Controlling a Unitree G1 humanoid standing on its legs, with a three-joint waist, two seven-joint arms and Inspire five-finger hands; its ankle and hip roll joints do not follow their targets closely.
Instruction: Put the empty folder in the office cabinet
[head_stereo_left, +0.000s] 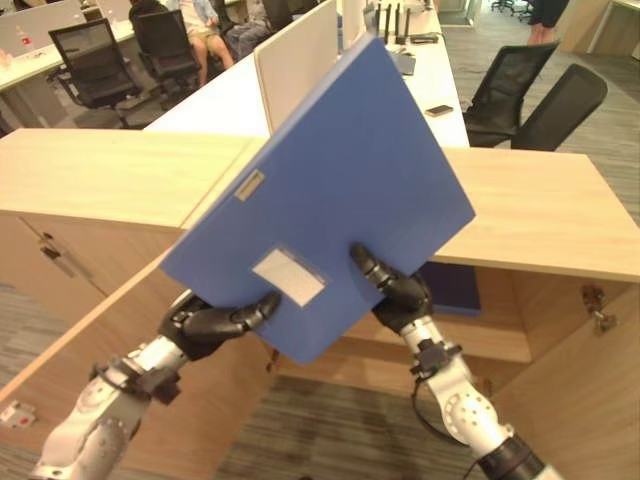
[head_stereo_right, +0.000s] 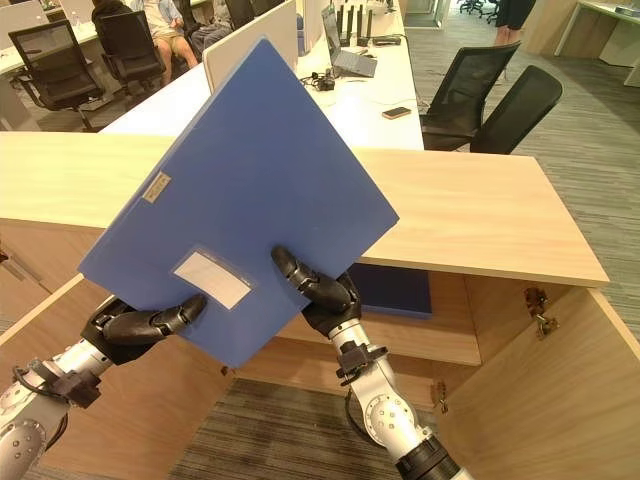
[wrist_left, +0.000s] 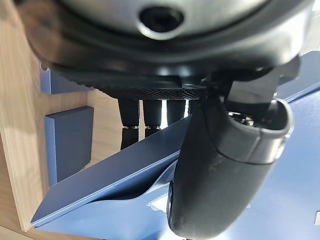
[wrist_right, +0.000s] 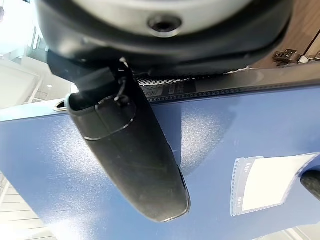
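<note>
Blue folder (head_stereo_left: 340, 170), large and flat, is held up tilted in the air between both hands, above the open front of a low wooden office cabinet (head_stereo_left: 540, 215). Its near edge sits lowest and its far corner rises highest, covering much of the cabinet top from the head camera. A clear label pocket (head_stereo_left: 288, 276) with a white card lies on the folder's upper face near the low edge, and a small pale sticker (head_stereo_left: 249, 185) sits toward its left edge.

The left hand (head_stereo_left: 215, 318) clamps the folder's near-left part, thumb laid on the upper face just left of the label pocket and fingers (wrist_left: 145, 112) underneath, as the left wrist view shows. The right hand (head_stereo_right: 322, 290) props the near-right part with its fingers spread, its thumb over the blue upper face just right of the pocket; its fingers are hidden beneath the board.

Below the folder, the cabinet stands open, with a door (head_stereo_right: 560, 400) swung out at the near right, a metal hinge (head_stereo_right: 538, 310) on its inner face, and another door (head_stereo_left: 100, 340) open at the near left. Inside, on the shelf, a dark blue folder (head_stereo_right: 395, 290) lies flat, apart from the held one.

Beyond the cabinet runs a long white desk (head_stereo_right: 350, 100) with a phone (head_stereo_right: 397, 112) on it, black office chairs (head_stereo_right: 490, 90) at the far right and seated people (head_stereo_left: 205, 25) at the far left.
</note>
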